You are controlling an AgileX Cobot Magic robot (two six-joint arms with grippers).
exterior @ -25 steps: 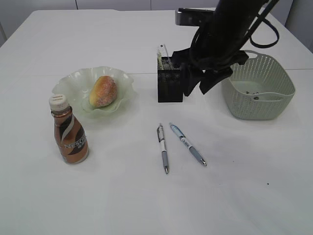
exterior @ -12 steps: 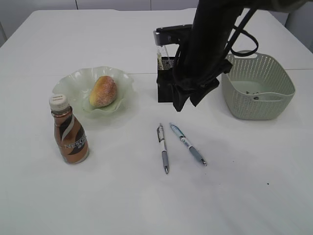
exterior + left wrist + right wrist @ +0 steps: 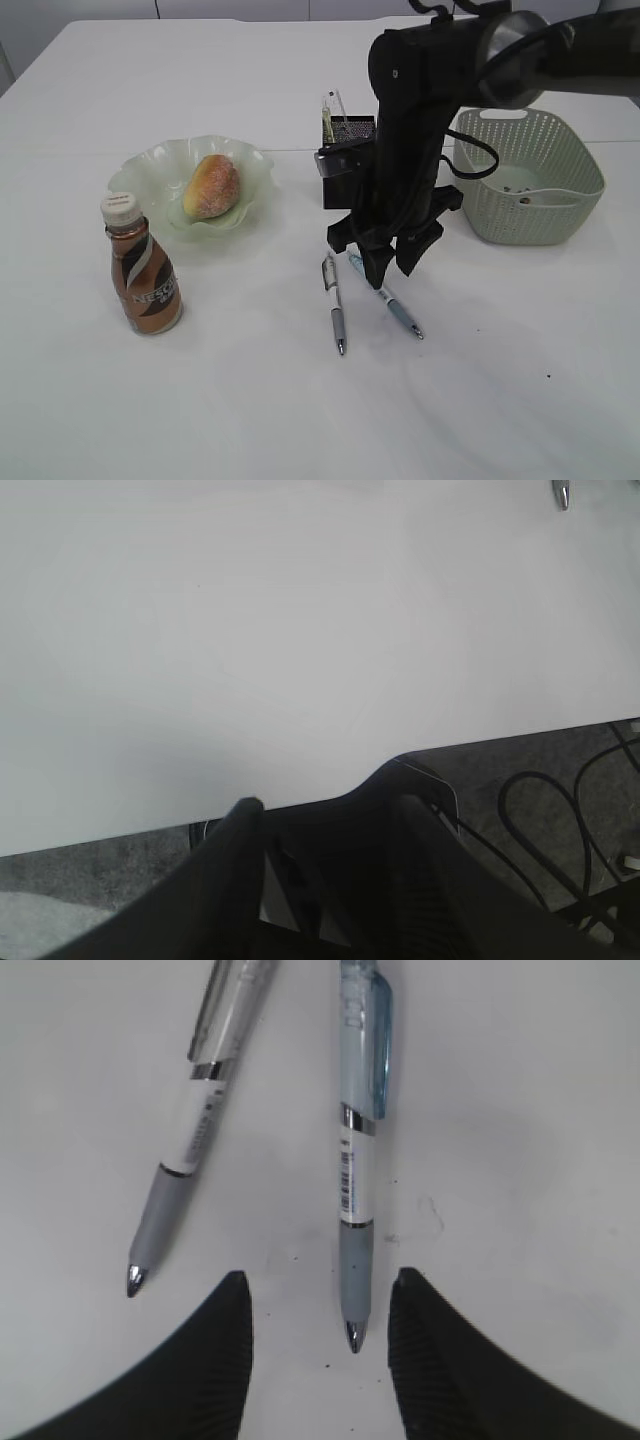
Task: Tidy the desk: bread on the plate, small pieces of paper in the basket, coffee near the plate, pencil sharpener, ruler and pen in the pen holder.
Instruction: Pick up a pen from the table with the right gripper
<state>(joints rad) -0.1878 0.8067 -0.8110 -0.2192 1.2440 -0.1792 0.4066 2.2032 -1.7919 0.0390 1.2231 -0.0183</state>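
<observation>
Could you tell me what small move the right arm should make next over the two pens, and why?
Probably lower straight down and close on the blue-clip pen. The right gripper is open, its fingertips on either side of that pen's tip, nothing held yet. The grey-grip pen lies apart to the side, so it should not get caught. Both pens lie on the table, outside the pen holder.

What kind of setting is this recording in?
Probably a lab tabletop staged as a desk: a plain white table with pens, a black pen holder and a bottled coffee.
</observation>
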